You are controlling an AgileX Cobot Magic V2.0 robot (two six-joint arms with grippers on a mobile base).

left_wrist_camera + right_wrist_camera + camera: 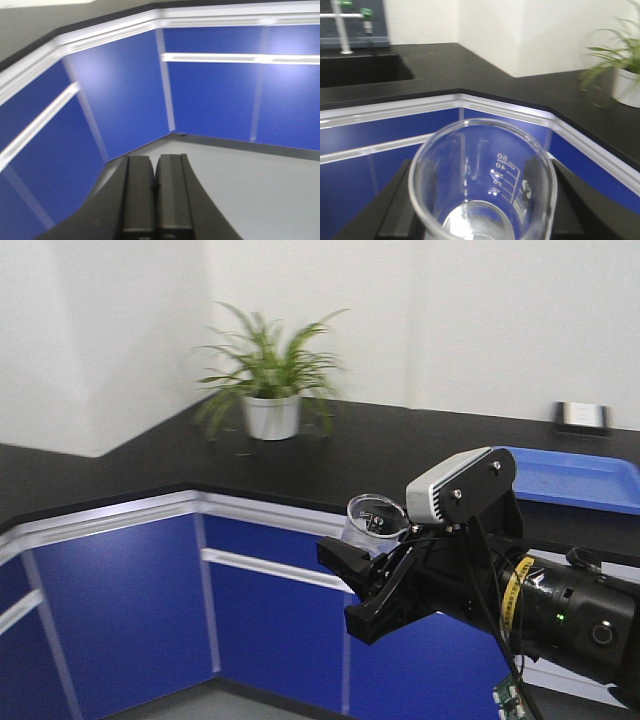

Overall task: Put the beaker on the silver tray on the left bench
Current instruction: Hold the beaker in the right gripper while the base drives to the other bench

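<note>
The right arm reaches out from the lower right, its right gripper (383, 565) clamped on the one beaker (375, 523). The beaker is held upright in the air before the blue cabinets (130, 600), apart from the black bench (340, 455). It is small clear glass with white printed marks. The left gripper (155, 195) has both fingers pressed together. One potted plant (270, 390) and one blue tray (575, 480) stand on the bench.

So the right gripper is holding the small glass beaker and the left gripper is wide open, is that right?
Not quite. The left gripper is shut, with nothing in it, as the left wrist view shows. The right gripper does hold the beaker.
</note>
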